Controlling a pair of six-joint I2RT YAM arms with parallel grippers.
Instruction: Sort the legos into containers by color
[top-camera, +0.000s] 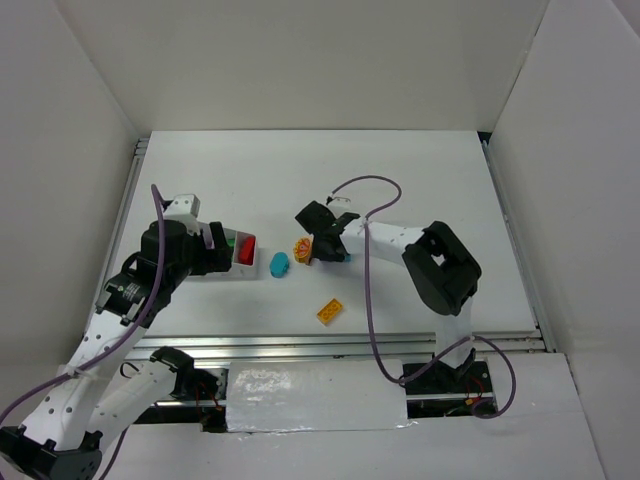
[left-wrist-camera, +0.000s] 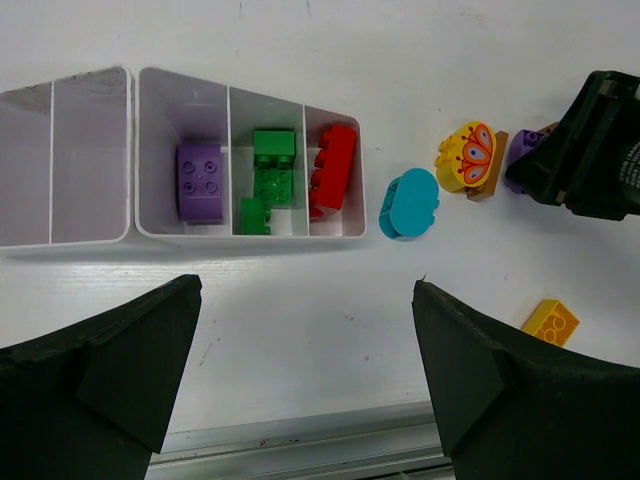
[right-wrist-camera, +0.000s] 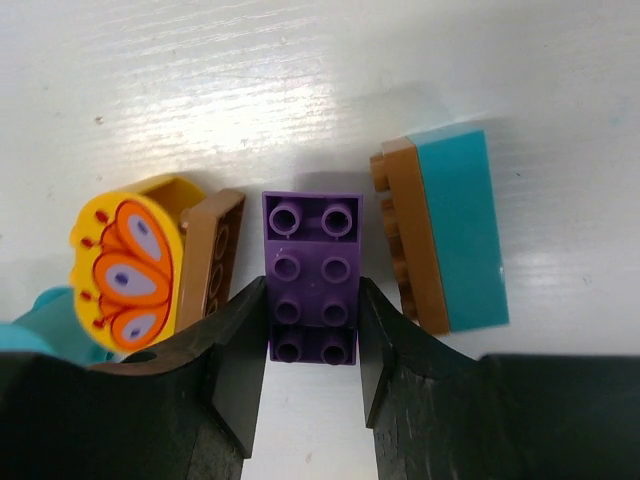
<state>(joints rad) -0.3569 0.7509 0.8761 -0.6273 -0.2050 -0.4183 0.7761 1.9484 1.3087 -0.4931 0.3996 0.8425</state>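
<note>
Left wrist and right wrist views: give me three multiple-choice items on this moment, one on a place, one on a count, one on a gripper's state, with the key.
1. Where does the red brick lie?
A. In the end compartment of the tray, beside the green bricks.
B. Loose, outside it.
C. Stacked on a yellow brick.

2. How many purple bricks lie in the tray?
A. None.
B. One.
C. Three.

3. How is the right gripper?
A. Wide open, nothing between its fingers.
B. Shut on the loose purple brick lying on the table.
C. Lifting a teal brick.

1 A: the left wrist view shows it next to the green ones.
2 B: only one compartment holds purple.
3 B: a finger sits against each long side.
</note>
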